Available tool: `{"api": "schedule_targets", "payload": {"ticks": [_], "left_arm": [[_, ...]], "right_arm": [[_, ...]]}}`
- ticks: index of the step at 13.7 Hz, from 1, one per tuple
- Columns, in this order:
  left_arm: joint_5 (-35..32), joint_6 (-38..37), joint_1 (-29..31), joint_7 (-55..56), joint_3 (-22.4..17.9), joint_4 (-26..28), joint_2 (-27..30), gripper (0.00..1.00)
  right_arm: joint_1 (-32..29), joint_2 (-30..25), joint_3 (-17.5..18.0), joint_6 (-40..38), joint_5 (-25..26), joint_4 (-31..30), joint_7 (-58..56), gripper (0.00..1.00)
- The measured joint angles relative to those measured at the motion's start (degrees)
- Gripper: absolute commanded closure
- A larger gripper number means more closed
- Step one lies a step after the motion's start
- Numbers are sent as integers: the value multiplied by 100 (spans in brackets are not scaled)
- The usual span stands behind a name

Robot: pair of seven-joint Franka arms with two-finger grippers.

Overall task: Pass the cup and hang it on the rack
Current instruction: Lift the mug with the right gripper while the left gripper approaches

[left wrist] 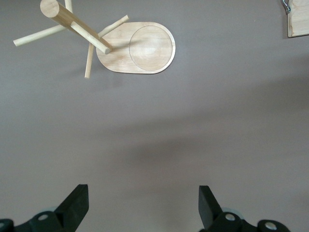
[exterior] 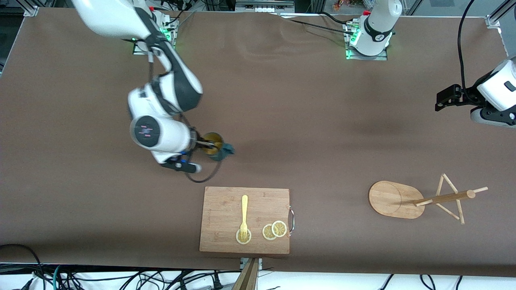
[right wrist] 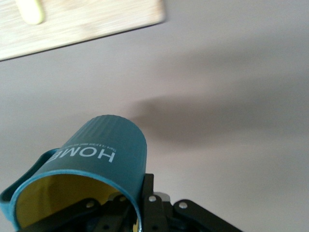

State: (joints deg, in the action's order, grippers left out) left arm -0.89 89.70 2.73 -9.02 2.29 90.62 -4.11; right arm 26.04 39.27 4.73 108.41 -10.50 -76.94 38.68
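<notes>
- Cup seen lifted off the table, held by the right gripper; the fingers are clamped on the rim, one inside against the yellow lining, one outside on the teal wall.
- In the right wrist view the cup is tilted, its mouth turned toward the camera, with the loop handle at one side and the word HOME printed on the wall.
- The held cup hangs over bare table, above a spot farther from the front camera than the cutting board. A fork and lemon slices lie on that board.
- Rack stands toward the left arm's end of the table, well apart from the cup. Its base is flat on the table and its post is upright, with thin pegs spreading near the top.
- Left gripper is held high with its fingers wide apart and nothing between them; the rack shows below it in the left wrist view. This arm is waiting.
- Key relation, judged: the rack lies toward the left arm's end and is much nearer the left gripper than the right, so the cup must be carried toward that end for a handover.
- Handover judged not yet begun; the two grippers are well apart.
</notes>
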Motion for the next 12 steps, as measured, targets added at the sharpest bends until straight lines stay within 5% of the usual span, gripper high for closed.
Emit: {"api": "schedule_targets", "payload": {"ticks": [3,7,12], "left_arm": [[0,-65,0,0,0,0,0,0],[0,-81,0,0,0,0,0,0],[0,-82,0,0,0,0,0,0]], "right_arm": [[805,632,1,243,1,652,704,100],[1612,997,-19,860,3,797,1067,100],[1896,1109,-46,957,66,804,1103,100]]}}
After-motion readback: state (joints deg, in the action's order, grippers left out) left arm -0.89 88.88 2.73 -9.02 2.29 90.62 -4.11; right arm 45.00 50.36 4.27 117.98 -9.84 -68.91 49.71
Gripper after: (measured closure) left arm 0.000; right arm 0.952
